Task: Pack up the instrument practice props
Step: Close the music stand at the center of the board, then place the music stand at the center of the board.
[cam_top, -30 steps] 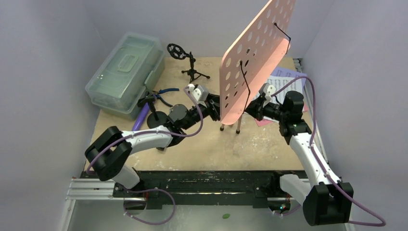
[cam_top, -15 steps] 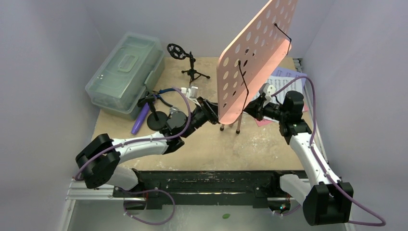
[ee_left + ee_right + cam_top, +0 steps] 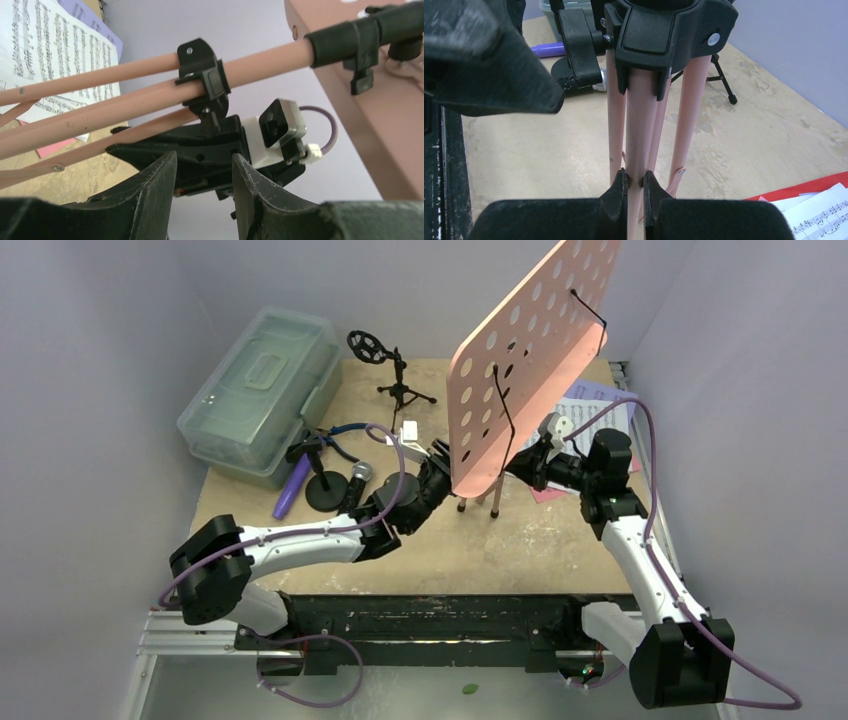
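Note:
The pink perforated music rack (image 3: 530, 350) stands tilted at mid-table on its tripod legs (image 3: 480, 502). My right gripper (image 3: 636, 182) is shut on the rack's pink centre pole (image 3: 641, 125), below the black hub. My left gripper (image 3: 203, 157) is open and holds nothing. It points about level at the folded pink tubes (image 3: 125, 95) from the rack's left lower edge. A purple microphone (image 3: 293, 485) and a black-silver microphone (image 3: 357, 480) lie by a round-based stand (image 3: 322, 490). A black mic tripod (image 3: 400, 385) stands behind them. Sheet-music pages (image 3: 600, 405) lie at the right.
A clear greenish plastic case (image 3: 262, 390) sits shut at the back left. Blue-handled pliers (image 3: 345, 430) lie in front of it. Walls close in the table at the left, back and right. A red page (image 3: 809, 187) lies under the white sheets near the right arm.
My left arm swung its forearm lower and nearer, uncovering the black-silver microphone, with its gripper still at the rack's lower left edge. The rack's board shifted slightly left. The right arm kept its hold.

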You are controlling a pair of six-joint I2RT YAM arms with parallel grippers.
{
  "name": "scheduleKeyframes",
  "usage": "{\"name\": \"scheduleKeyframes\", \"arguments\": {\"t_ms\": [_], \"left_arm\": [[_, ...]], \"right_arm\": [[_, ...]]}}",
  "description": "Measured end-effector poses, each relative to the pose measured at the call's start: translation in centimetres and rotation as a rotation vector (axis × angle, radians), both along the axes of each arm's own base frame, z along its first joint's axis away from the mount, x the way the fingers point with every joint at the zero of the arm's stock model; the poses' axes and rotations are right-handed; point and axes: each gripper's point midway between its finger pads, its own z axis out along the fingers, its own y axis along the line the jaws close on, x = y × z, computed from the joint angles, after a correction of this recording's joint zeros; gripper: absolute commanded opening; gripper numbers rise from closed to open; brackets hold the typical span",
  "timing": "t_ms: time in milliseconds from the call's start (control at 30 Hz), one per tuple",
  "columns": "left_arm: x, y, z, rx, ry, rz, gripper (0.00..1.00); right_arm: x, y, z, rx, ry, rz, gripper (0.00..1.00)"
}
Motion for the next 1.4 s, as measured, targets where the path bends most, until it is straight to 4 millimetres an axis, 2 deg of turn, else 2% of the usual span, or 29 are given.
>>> {"name": "scheduleKeyframes", "arguments": {"t_ms": [133,267,467,567,667,1000,1033,1133,1200,1300,1400], "left_arm": [[1.1,0.0,1.1,-0.037,0.015,0.053,0.43],[1.9,-0.3,0.7,-0.042,0.05,0.089,0.34],[2.7,0.0,0.6,-0.101,0.159,0.147,0.28],[2.8,0.1,0.7,-0.155,0.207,0.159,0.12],[2.9,0.2,1.3,-0.234,0.261,0.161,0.0],[3.0,0.1,1.5,-0.525,0.459,0.124,0.0],[2.9,0.0,1.6,-0.549,0.468,0.119,0.03],[2.9,-0.3,1.7,-0.606,0.481,0.106,0.23],[2.9,-0.5,1.7,-0.631,0.483,0.097,0.32],[2.8,-0.4,1.5,-0.643,0.467,0.086,0.42],[2.5,0.0,0.7,-0.611,0.438,0.09,0.46]], "right_arm": [[0.0,0.0,0.0,0.0,0.0,0.001,0.0],[0.1,0.0,-0.1,0.001,0.003,0.003,0.0],[0.1,0.0,0.0,0.002,-0.001,0.004,0.0],[0.1,0.0,0.0,0.003,-0.001,0.004,0.0],[0.2,0.1,0.0,0.004,-0.001,0.005,0.0],[0.3,0.0,0.0,0.005,-0.001,0.001,0.0],[0.3,0.0,0.0,0.005,-0.001,0.0,0.0],[0.3,-0.1,0.0,0.005,0.0,-0.003,0.0],[0.3,-0.1,0.0,0.007,0.002,-0.005,0.0],[0.3,-0.1,0.0,0.007,0.002,-0.003,0.0],[0.3,-0.1,0.0,0.007,0.002,-0.001,0.0]]}}
